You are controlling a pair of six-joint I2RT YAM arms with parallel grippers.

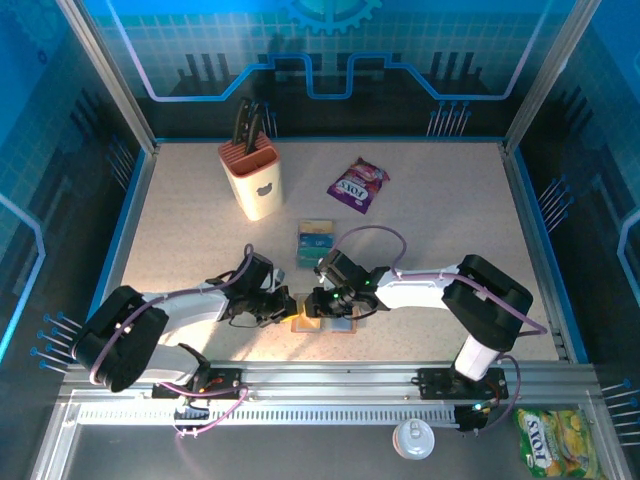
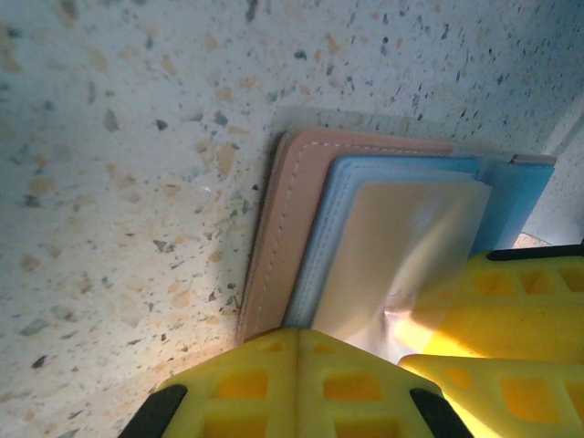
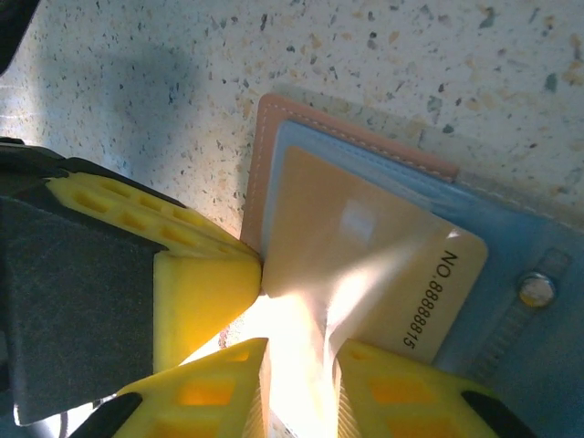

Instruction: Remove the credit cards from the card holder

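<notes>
The tan-brown card holder lies open on the table between both grippers, its leather edge and grey-blue sleeves showing. A yellowish-tan credit card marked with a number sits in the top sleeve. My right gripper is part open over that card at its near edge, and the surface puckers into a ridge between the jaws. My left gripper is shut, its tips pressed on the holder's edge. Teal and blue credit cards lie stacked farther back.
A purple snack packet and a cream knife block stand toward the back. A white cup and a yellow packet lie off the table's front rail. Blue walls enclose the table.
</notes>
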